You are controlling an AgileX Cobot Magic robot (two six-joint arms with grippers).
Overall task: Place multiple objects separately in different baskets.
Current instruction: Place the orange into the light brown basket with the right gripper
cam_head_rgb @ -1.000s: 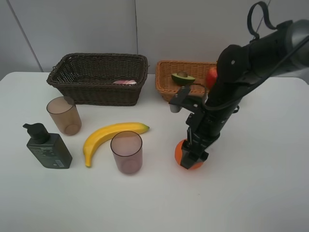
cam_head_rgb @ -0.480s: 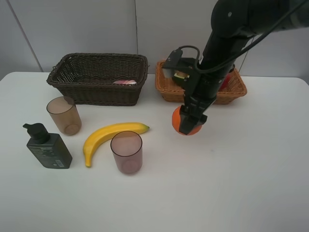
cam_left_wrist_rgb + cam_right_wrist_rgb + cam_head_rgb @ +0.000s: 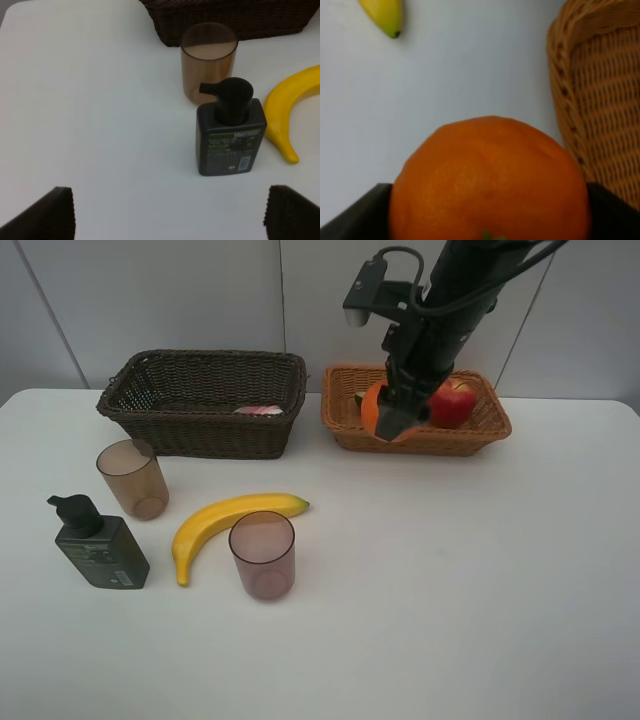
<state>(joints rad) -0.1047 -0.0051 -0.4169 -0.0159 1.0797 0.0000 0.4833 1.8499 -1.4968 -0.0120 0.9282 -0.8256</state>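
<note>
**Orange held up at the light basket's edge, not yet over its inside**

The orange [image 3: 376,412] is off the tabletop [image 3: 480,580], clamped in the right hand [image 3: 392,420], whose fingers press on it from two sides. From the high camera it overlaps the left end of the light wicker basket [image 3: 440,445]. The right wrist camera is more exact. There the orange [image 3: 490,175] has the basket's woven wall [image 3: 600,110] just beside it, and bare tabletop shows beyond it. I judge that the fruit hangs outside the rim, close to that left end.

The coming move turns on this. The basket's inside lies from the orange mainly farther back. Its long axis runs left to right, so a short carry back across that axis should bring the fruit over open space. The orange is round, so its turn in the grip matters little. The red apple [image 3: 452,403] already lies in the right part of the basket, and the free room seems to be left of it.

The left hand [image 3: 170,215] is wide apart and empty, above the dark green pump bottle [image 3: 230,132], with a brownish cup [image 3: 208,60] and the banana [image 3: 290,107] nearby. It is well away from the light basket, so the right arm is the one placed for this drop.
</note>
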